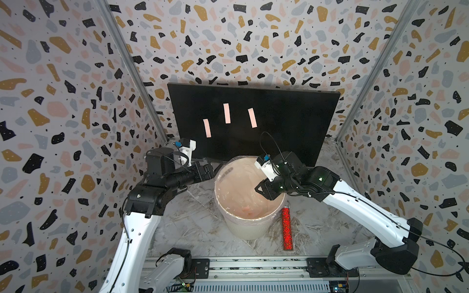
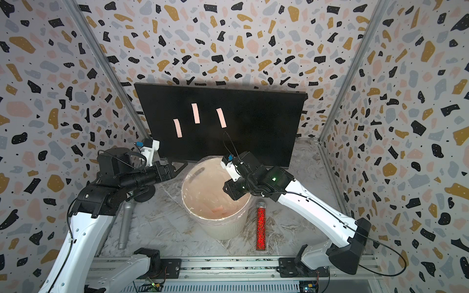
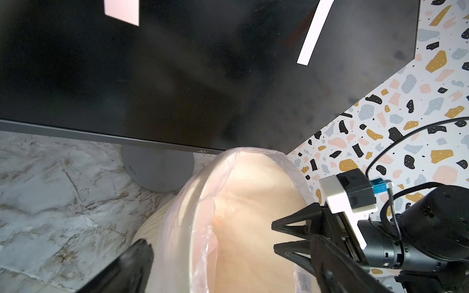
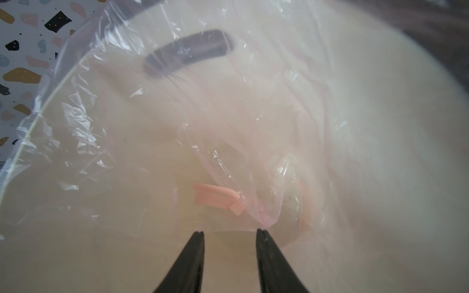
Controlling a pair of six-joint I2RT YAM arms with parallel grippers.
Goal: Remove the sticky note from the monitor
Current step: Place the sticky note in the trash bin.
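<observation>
The black monitor [image 1: 279,119] [image 2: 253,121] stands at the back with three pink sticky notes on it: [image 1: 207,127], [image 1: 227,113], [image 1: 252,117]. In front stands a white bin [image 1: 243,228] [image 2: 223,229] lined with a clear bag. A crumpled pink sticky note [image 4: 215,199] [image 2: 218,210] lies in its bottom. My right gripper [image 1: 258,189] [image 4: 229,231] hangs over the bin's right side, open, with nothing between its fingers. My left gripper [image 1: 210,170] [image 3: 233,251] is wide open and empty at the bin's left rim, below the monitor's lower edge.
A red glitter tube [image 1: 286,228] lies right of the bin. A grey cylinder [image 2: 125,223] lies at the left under my left arm. The monitor's round grey foot [image 3: 157,167] sits behind the bin. Patterned walls close in on three sides.
</observation>
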